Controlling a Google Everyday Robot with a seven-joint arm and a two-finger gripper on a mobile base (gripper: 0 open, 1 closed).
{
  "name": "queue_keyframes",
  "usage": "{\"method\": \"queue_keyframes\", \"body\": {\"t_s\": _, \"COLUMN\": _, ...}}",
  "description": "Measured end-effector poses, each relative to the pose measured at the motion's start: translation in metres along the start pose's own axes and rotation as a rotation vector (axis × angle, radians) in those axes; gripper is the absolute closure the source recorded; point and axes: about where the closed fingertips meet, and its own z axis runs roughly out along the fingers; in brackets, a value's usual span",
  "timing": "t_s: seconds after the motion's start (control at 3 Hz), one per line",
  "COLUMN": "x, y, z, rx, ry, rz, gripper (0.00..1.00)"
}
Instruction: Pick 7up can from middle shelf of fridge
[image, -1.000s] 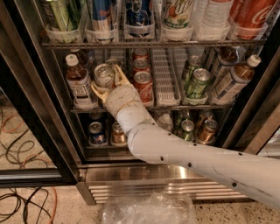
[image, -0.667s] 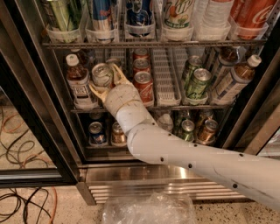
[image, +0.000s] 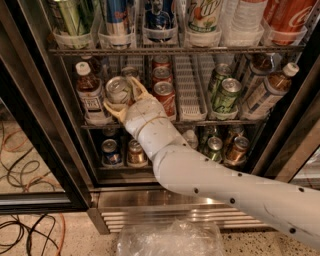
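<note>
The 7up can (image: 118, 89), pale silver with a shiny top, is held up above the front of a left lane on the middle shelf (image: 200, 121) of the fridge (image: 175, 200). It is tilted, with its top towards the camera. My gripper (image: 124, 97) reaches into the fridge from the lower right on a white arm. One finger (image: 137, 85) lies on the can's upper right and the other on its lower left, so the can is held between them.
Red Coca-Cola cans (image: 165, 95) stand just right of the gripper and a brown bottle (image: 90, 92) just left. Green cans (image: 226, 94) and bottles (image: 272, 90) are further right. The dark door frame (image: 42, 130) is at left. A plastic bag (image: 170, 240) and cables (image: 25, 235) lie on the floor.
</note>
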Motion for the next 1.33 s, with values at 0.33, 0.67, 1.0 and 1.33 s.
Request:
{"method": "queue_keyframes", "body": {"t_s": 0.33, "x": 0.005, "y": -0.005, "z": -0.030, "rx": -0.070, "ry": 0.102, "rz": 0.017, "gripper": 1.00}}
{"method": "queue_keyframes", "body": {"t_s": 0.67, "x": 0.008, "y": -0.022, "z": -0.056, "rx": -0.121, "ry": 0.191, "rz": 0.045, "gripper": 1.00}}
{"method": "queue_keyframes", "body": {"t_s": 1.0, "x": 0.006, "y": 0.000, "z": -0.059, "rx": -0.206, "ry": 0.198, "rz": 0.047, "gripper": 1.00}}
{"method": "queue_keyframes", "body": {"t_s": 1.33, "x": 0.005, "y": 0.002, "z": -0.058, "rx": -0.216, "ry": 0.195, "rz": 0.046, "gripper": 1.00}}
